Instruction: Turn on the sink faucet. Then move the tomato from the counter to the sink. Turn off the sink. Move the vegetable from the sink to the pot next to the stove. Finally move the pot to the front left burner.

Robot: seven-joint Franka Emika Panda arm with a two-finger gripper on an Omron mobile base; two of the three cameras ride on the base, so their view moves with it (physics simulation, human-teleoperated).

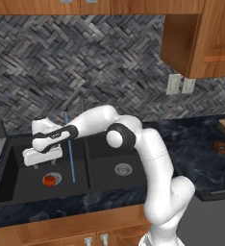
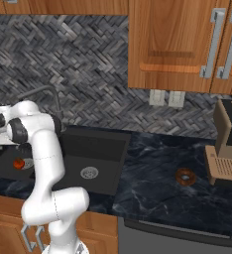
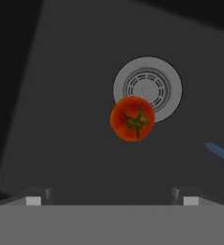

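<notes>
Hand view shows the gripper (image 3: 112, 200) with its jaws spread wide, holding nothing. Past them, at 12 o'clock, the red tomato (image 3: 132, 118) lies on the dark sink (image 3: 47, 95) floor, covering the 7 o'clock edge of the round drain (image 3: 148, 89). A thin blue stream of water (image 3: 220, 153) runs at 3 o'clock.

One tomato (image 3: 132, 119) lies in the sink (image 1: 18, 190), which has two basins, each with one drain (image 1: 123, 169). One faucet (image 2: 47, 92) stands behind it, running one thin stream of water (image 1: 69, 146). On the worktop (image 2: 157, 191) sits one small brown ring-shaped item (image 2: 185, 176), perhaps a doughnut, though it is too small to be sure. Two wall outlets (image 1: 180, 85) show on the backsplash. One robot arm carries one pincer (image 1: 41, 157).
</notes>
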